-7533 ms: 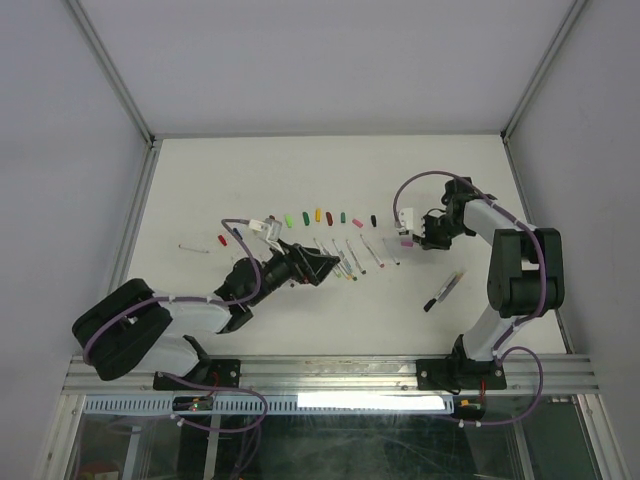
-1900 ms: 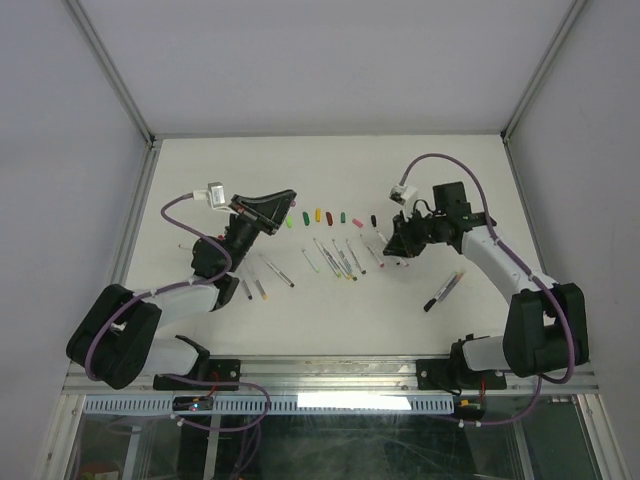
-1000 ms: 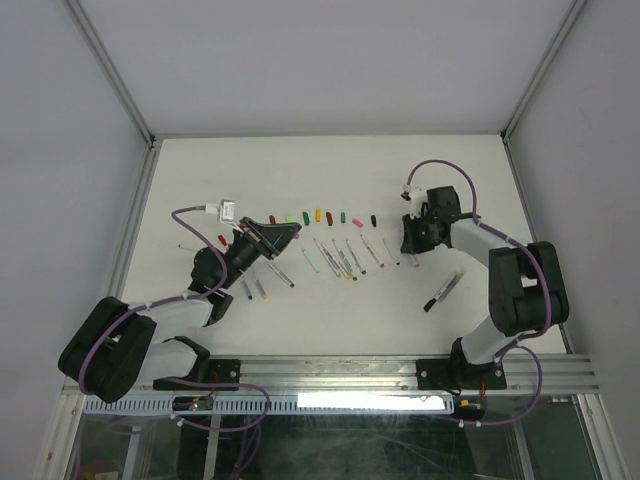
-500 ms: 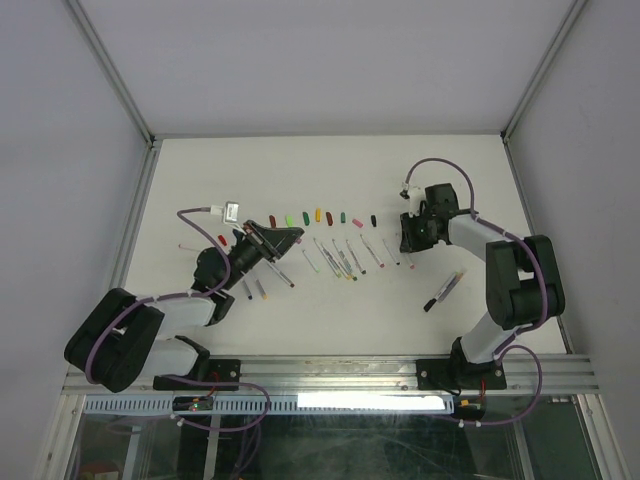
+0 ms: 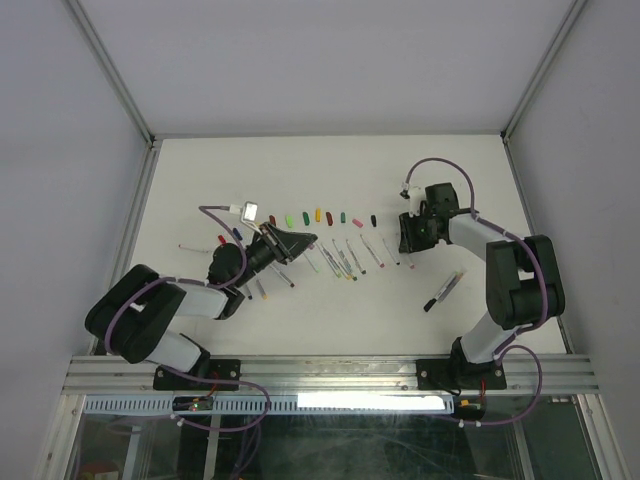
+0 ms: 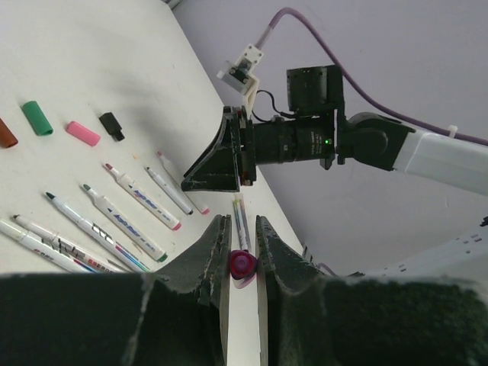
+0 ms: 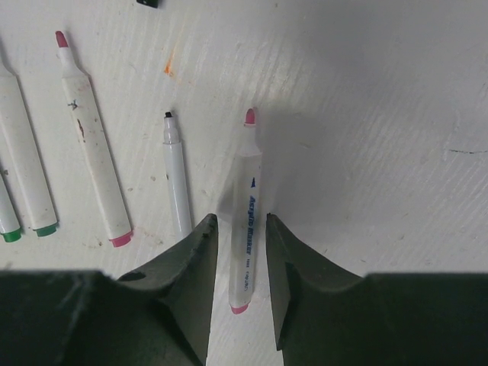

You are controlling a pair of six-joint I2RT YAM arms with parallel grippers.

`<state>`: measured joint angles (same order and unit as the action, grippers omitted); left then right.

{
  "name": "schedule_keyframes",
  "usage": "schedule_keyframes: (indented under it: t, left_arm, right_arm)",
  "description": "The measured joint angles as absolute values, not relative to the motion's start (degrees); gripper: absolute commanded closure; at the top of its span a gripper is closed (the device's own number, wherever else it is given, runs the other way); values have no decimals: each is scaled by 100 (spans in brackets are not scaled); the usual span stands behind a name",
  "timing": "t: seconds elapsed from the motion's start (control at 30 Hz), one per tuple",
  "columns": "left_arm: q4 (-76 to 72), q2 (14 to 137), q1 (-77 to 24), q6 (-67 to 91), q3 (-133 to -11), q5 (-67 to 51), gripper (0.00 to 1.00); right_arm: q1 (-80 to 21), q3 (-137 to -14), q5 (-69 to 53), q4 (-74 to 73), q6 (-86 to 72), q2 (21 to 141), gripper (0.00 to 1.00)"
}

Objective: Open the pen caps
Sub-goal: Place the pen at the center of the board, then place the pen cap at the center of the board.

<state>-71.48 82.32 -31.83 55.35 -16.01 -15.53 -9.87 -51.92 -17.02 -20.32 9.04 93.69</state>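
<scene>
Pinching a magenta cap [image 6: 242, 265] between its 2 nearly closed fingers, the left gripper [image 6: 239, 232] hangs above the table [image 5: 200, 180], left of centre, near the uncapped pens [image 6: 130, 194]. Beyond those pens we log loose caps lying in a row on the table: green cap [image 6: 37, 118], pink cap [image 6: 82, 133], black cap [image 6: 112, 126]. Further right, the right gripper [image 7: 239, 223] stands parted around 1 pink-tipped pen [image 7: 248, 183] lying flat; we see a thin gap on each side. A pen with a black end [image 5: 442, 291] lies apart, nearer the bases.
</scene>
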Motion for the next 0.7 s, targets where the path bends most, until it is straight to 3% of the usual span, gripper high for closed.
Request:
schedule_keyframes:
  t: [0.37,0.7]
  left_arm:
    - [-6801,9745,-3835,5461,-3170,-1446,100]
    - [-4609,11279,-4209,5172,-5594,-860,100]
  right_arm:
    - [-864,-5192,-1806,-2088,917,9002,65]
    - [-633,-5192,-1957,-2104,998,8425,66]
